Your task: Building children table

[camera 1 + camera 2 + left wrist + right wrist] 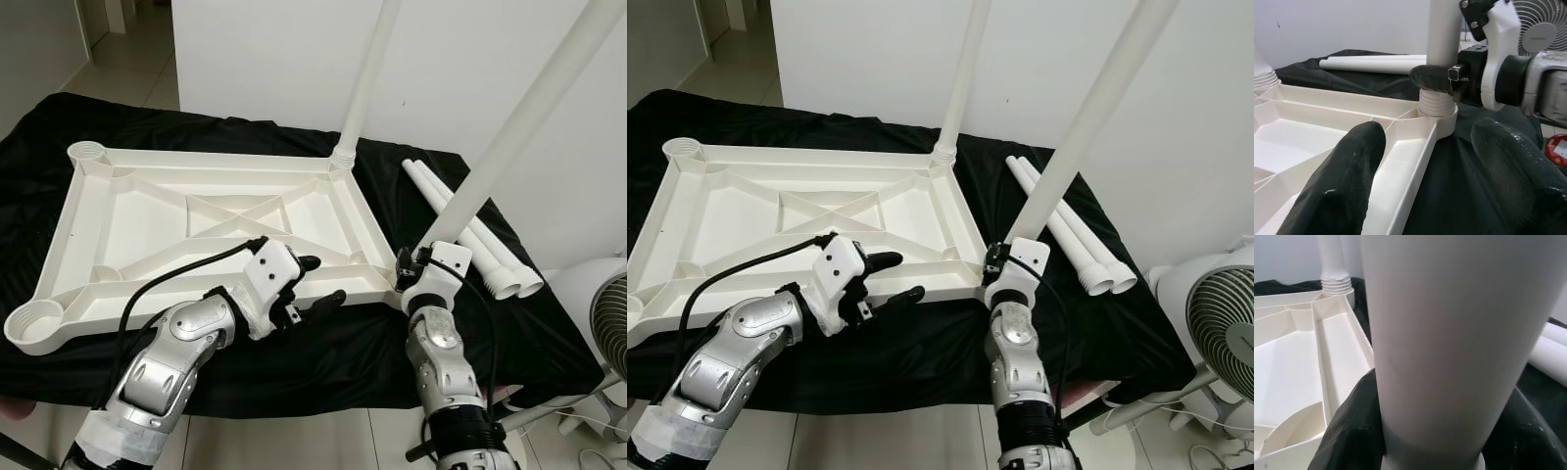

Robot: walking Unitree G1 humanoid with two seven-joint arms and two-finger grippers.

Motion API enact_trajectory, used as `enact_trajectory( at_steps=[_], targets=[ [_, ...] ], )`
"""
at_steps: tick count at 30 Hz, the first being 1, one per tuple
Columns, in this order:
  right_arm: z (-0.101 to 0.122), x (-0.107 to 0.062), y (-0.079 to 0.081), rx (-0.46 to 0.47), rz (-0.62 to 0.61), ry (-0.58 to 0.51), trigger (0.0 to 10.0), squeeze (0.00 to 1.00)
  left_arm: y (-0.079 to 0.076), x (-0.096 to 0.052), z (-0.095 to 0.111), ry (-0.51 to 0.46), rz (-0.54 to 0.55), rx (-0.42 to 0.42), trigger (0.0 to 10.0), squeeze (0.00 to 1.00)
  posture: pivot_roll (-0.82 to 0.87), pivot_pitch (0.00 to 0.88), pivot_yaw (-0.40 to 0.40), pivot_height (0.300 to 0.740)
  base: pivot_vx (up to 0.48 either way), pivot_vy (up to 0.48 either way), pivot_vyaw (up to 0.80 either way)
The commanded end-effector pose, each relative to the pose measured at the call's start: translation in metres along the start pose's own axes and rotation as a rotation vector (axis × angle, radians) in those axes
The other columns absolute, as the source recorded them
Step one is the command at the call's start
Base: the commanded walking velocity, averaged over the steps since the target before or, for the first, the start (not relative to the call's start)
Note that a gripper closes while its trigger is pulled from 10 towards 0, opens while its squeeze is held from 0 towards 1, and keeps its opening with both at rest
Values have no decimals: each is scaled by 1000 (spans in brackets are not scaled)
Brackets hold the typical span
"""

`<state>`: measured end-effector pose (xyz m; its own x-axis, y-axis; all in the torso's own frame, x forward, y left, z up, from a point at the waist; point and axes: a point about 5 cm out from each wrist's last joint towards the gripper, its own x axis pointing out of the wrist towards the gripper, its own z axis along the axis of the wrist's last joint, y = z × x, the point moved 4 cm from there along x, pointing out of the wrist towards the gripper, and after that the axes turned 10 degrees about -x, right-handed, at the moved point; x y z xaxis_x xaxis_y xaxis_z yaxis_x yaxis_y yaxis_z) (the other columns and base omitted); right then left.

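Halfway: upturned white tabletop (196,230) lies on black-draped table (323,362) w/ far leg (364,88) seated; right gripper (416,266) clamps second leg (519,122) at near corner socket. Left gripper (313,284) hovers, jaws wide. Two spare legs (470,230) lie alongside; left-side sockets unfilled.

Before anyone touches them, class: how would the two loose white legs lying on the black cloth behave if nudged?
The loose legs are smooth round tubes, so they would probably roll across the black cloth. They look like hollow plastic, likely light and stiff. Their flared threaded ends might make them curve as they roll.
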<state>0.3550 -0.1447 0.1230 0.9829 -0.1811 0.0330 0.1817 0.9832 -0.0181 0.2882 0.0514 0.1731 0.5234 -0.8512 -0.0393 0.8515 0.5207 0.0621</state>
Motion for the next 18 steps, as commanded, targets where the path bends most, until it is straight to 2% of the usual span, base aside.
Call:
enact_trajectory(
  at_steps=[1, 5, 7, 10, 12, 18],
  targets=[
    [-18, -7, 13, 10, 54, 77, 10000, 0, -6, 2, -2, 3, -13, -14, 10000, 0, 103, 25, -177, 740, 0, 0, 0],
    [-18, -9, 6, 17, 24, 92, 10000, 0, -6, 2, -3, 6, -16, -12, 10000, 0, 102, 18, -177, 740, 0, 0, 0],
    [-20, -8, 0, 56, -9, 112, 10000, 0, -5, 3, -2, 5, -16, -8, 10000, 0, 102, 14, -175, 740, 0, 0, 0],
    [-20, -8, -2, 55, -14, 112, 10000, 0, -4, 3, -2, 5, -16, -8, 10000, 0, 102, 14, -175, 740, 0, 0, 0],
    [-27, -4, -10, 117, -59, 173, 10000, 0, -5, 3, -2, 8, -23, -5, 10000, 0, 98, 12, -168, 740, 0, 0, 0],
    [-26, -2, -14, 125, -89, 179, 10000, 0, -6, 3, -2, 8, -26, -7, 10000, 0, 98, 13, -167, 740, 0, 0, 0]
  ],
)
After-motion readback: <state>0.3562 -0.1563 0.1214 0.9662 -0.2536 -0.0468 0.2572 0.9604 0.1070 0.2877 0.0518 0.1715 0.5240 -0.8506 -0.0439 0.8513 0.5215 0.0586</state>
